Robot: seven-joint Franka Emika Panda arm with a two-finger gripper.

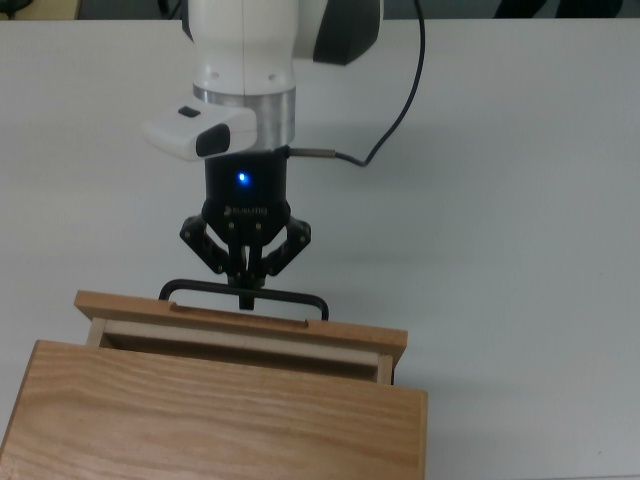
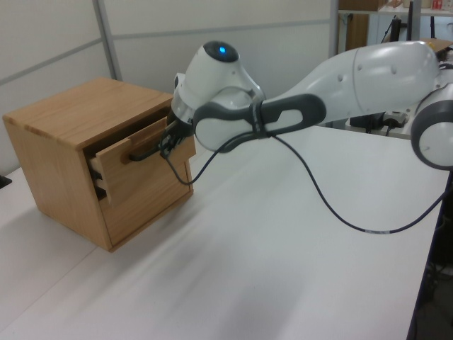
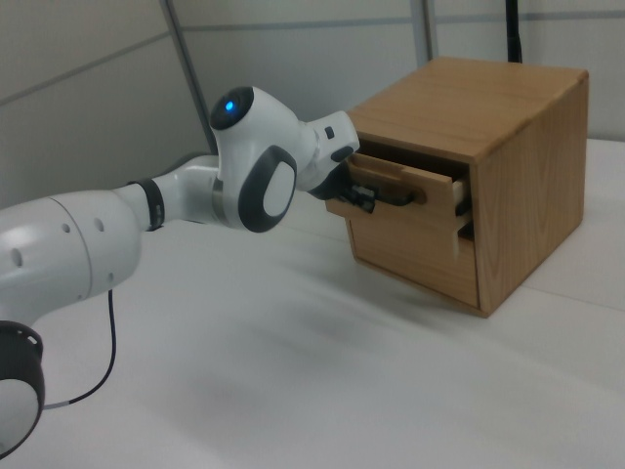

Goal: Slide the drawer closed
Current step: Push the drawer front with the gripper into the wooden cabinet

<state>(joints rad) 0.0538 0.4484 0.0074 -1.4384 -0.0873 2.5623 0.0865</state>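
Drawer point(image 1: 240, 327) nearly shut (narrow gap left), jaws on handle point(image 1: 244, 293).

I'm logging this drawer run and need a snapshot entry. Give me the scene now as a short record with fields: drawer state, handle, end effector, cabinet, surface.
drawer: nearly shut, a narrow strip of its inside shows in the top view
handle: black bar on the drawer front
end effector: at the handle's middle, fingers close together on the bar
cabinet: light wood box, lower front panel flush
surface: white table
task status: not finished, drawer front stands out from the cabinet
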